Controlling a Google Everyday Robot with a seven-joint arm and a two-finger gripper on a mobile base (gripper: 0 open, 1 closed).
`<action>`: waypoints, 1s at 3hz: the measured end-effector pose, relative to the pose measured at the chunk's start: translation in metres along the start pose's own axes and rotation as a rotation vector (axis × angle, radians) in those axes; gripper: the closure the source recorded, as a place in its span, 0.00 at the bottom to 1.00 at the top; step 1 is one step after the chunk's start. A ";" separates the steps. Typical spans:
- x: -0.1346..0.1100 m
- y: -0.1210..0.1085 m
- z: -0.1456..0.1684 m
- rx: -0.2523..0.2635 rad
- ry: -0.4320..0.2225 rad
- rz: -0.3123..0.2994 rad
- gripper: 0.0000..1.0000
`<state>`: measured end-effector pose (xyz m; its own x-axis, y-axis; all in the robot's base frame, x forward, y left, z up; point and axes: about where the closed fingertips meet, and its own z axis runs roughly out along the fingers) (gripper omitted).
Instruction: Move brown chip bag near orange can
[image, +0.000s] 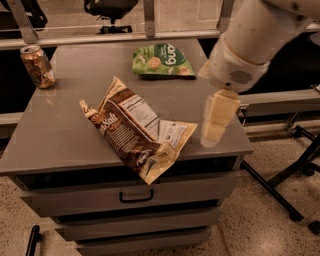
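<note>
The gripper (217, 120) is hanging at the end of the pale arm (250, 40), over the right edge of the grey cabinet top (60, 135). It is holding nothing, and it is spread wide open.

The brown chip bag (132, 127) is lying flat just to the picture-left of the gripper and a little below it, not touching it. One corner of the bag is sticking out over the front edge above the drawers. The orange can (38, 66) is standing upright well away from the gripper, beyond the bag, at the far left corner. The green snack bag (161, 60) is lying behind the gripper's level, toward the back edge.

In my judgement the reaching step is going on and the grasp is not yet made. The next move is probably asking the gripper to go down onto the nearest crinkled end of the bag, then carry it leftward to the can without knocking it.
</note>
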<state>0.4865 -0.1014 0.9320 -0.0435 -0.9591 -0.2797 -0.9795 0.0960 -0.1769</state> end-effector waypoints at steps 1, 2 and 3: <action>-0.039 0.002 0.031 -0.065 -0.035 -0.046 0.00; -0.082 0.012 0.076 -0.134 -0.047 -0.081 0.00; -0.098 0.021 0.105 -0.172 -0.060 -0.092 0.18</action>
<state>0.4910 0.0222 0.8564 0.0549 -0.9436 -0.3264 -0.9982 -0.0436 -0.0418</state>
